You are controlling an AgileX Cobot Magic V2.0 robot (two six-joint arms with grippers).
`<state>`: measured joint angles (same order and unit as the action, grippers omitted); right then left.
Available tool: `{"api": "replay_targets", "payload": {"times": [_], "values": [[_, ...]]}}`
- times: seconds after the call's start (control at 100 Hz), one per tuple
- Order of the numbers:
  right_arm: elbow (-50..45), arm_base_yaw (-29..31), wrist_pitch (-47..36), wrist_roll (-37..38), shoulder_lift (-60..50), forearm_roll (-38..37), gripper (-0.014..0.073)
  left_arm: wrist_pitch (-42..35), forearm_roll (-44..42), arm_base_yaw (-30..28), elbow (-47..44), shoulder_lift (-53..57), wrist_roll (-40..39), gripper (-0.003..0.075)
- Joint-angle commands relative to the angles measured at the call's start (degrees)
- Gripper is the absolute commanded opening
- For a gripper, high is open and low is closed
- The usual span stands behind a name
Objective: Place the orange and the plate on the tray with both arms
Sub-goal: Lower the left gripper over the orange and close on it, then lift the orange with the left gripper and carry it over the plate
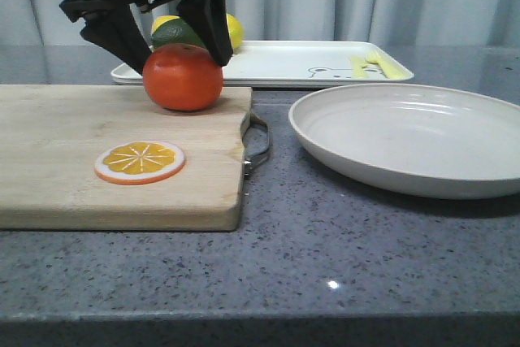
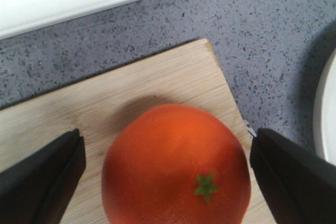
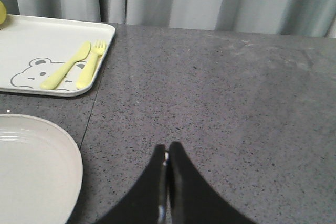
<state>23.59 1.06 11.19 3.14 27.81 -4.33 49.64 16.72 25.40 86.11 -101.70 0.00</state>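
Observation:
The orange sits on the wooden cutting board near its far right corner. My left gripper hangs over it, open, one finger on each side with gaps. In the left wrist view the orange shows its green stem between the two fingers. The plate lies on the counter at the right, also in the right wrist view. The white tray with bear drawing lies behind. My right gripper is shut and empty above bare counter beside the plate; the front view does not show it.
An orange slice disc lies on the board. A lemon and a dark green fruit sit on the tray's left end. The board's metal handle sticks out toward the plate. Curtains hang behind.

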Motion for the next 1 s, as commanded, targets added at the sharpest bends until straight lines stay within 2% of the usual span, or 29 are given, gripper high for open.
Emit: {"api": "replay_targets", "payload": {"times": [0.0,0.15,0.41,0.55,0.85,0.99], "values": [[2.24,0.48,-4.27,-0.14,0.57,-0.43,-0.0066,-1.42,1.48,0.11,1.97,2.43,0.0,0.0606],[2.24,0.48,-4.27,-0.14,0.57,-0.43,-0.0066,-0.08,1.48,0.11,1.97,2.43,0.0,0.0566],[2.24,0.48,-4.27,-0.14,0.57,-0.43,-0.0066,0.32,2.57,0.11,1.97,2.43,0.0,0.0398],[2.24,0.48,-4.27,-0.14,0.57,-0.43,-0.0066,0.43,3.06,0.11,2.1,2.43,0.0,0.0337],[2.24,0.48,-4.27,-0.14,0.57,-0.43,-0.0066,1.27,11.57,0.4,8.23,2.43,0.3,0.0324],[2.24,0.48,-4.27,-0.14,0.57,-0.43,-0.0066,1.24,11.96,3.75,10.79,2.43,1.29,0.0325]]}}
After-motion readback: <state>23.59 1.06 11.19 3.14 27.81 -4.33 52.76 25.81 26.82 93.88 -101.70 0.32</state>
